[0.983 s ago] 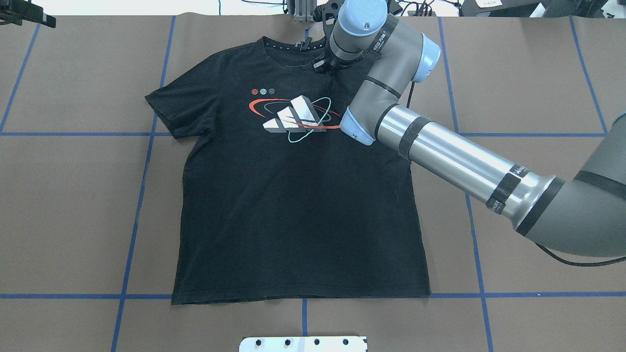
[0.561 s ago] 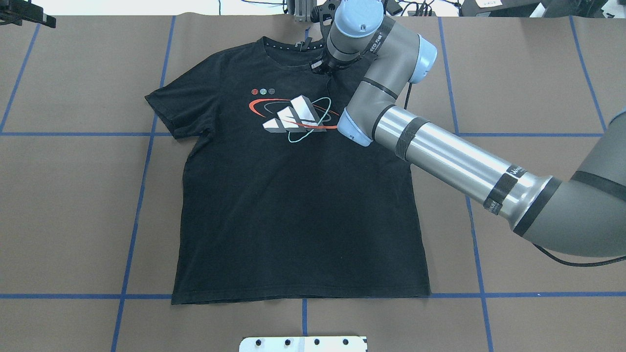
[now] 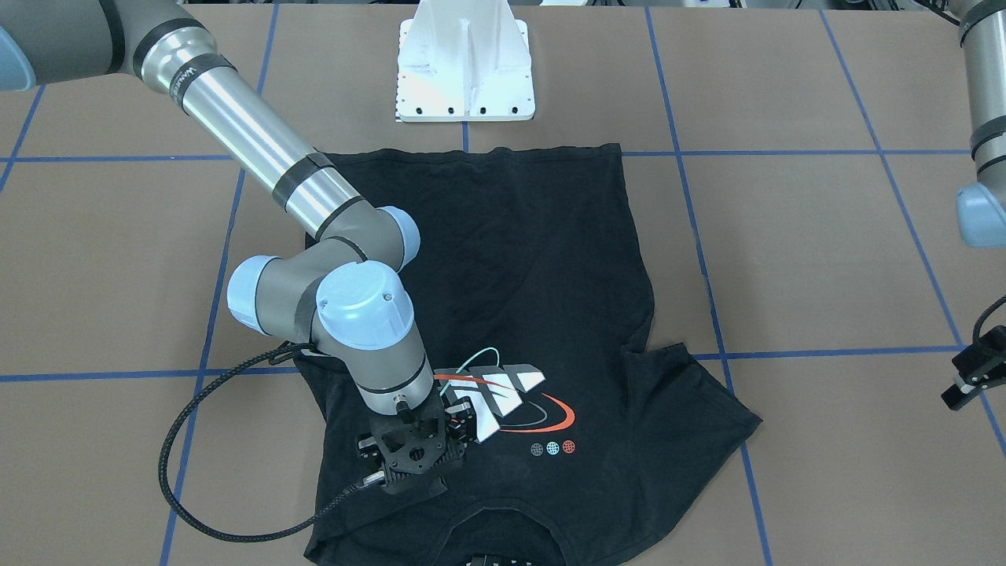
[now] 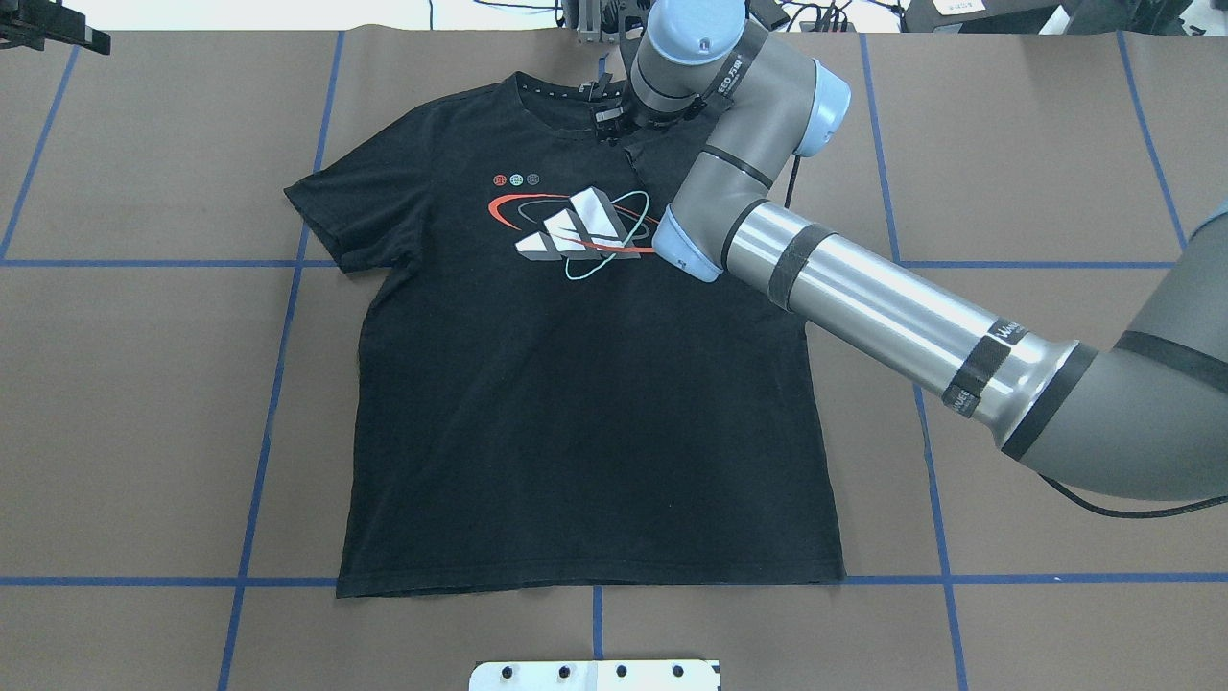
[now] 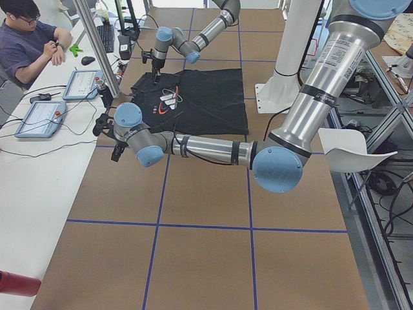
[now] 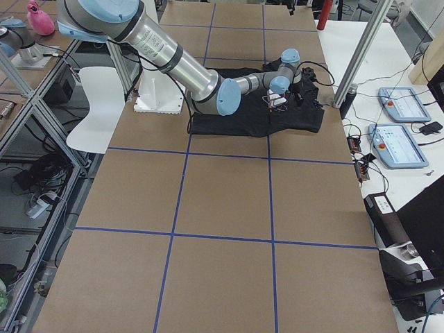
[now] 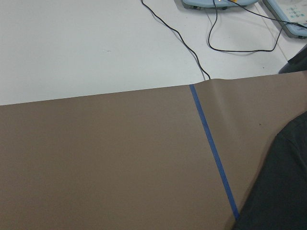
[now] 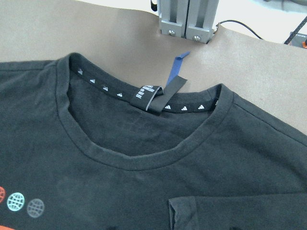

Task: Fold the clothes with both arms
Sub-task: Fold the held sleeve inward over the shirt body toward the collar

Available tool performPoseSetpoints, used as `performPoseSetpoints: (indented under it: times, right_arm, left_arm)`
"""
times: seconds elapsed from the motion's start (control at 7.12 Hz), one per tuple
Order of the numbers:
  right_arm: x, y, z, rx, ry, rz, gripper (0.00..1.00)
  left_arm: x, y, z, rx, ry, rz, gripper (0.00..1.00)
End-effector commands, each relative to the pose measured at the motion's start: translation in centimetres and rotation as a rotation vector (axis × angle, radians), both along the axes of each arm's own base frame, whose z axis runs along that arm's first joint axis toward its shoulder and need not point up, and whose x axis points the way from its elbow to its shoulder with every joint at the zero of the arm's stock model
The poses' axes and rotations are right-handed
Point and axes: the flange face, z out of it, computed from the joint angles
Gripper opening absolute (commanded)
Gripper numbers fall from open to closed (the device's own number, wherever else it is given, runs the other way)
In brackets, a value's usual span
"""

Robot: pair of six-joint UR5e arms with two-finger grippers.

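The black T-shirt [image 4: 576,403] lies flat, logo side up, with its hem towards the robot; the white logo with red and cyan ovals [image 4: 576,230] shows on the chest. My right gripper [image 4: 612,123] hangs just above the shirt by the collar [image 8: 139,158], on its right-shoulder side. Its fingers point down and they are opening. A folded cloth edge [image 8: 184,213] lies on that shoulder. My left gripper [image 4: 58,34] hovers off the shirt at the table's far left corner; it is open. Its wrist view catches one shirt edge [image 7: 283,191].
The white base plate [image 3: 465,71] stands at the robot's side of the table. An aluminium post [image 8: 187,19] rises just beyond the collar. Blue tape lines [image 4: 278,384] grid the brown cover. An operator [image 5: 26,39] and control tablets [image 5: 80,84] are beyond the far edge.
My right wrist and gripper have moved left along the shirt's top, from the right shoulder towards the collar. The shirt and the left arm have not moved.
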Motion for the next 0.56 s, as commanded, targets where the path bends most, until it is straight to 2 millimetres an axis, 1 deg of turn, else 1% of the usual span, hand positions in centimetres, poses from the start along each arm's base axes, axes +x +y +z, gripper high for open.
performPoseSetpoints:
  times: [0.0,0.14,0.28,0.42]
  right_arm:
    - [2.0,0.1,-3.9,-0.09,-0.123,0.037,1.0]
    - [4.0,-0.2,-3.2,-0.12,-0.151,0.017,1.0]
    - [6.9,-0.8,-2.6,-0.16,-0.161,0.001,1.0]
    - [9.2,-0.4,-3.1,-0.188,-0.153,0.008,1.0]
  left_arm:
    - [0.7,0.0,-0.7,0.002,0.018,-0.003,0.99]
    - [3.8,0.6,-0.8,-0.014,0.05,-0.013,0.99]
    - [7.7,1.2,-1.0,-0.024,0.064,-0.056,0.99]
    - [10.9,2.2,-1.0,-0.044,0.096,-0.065,0.99]
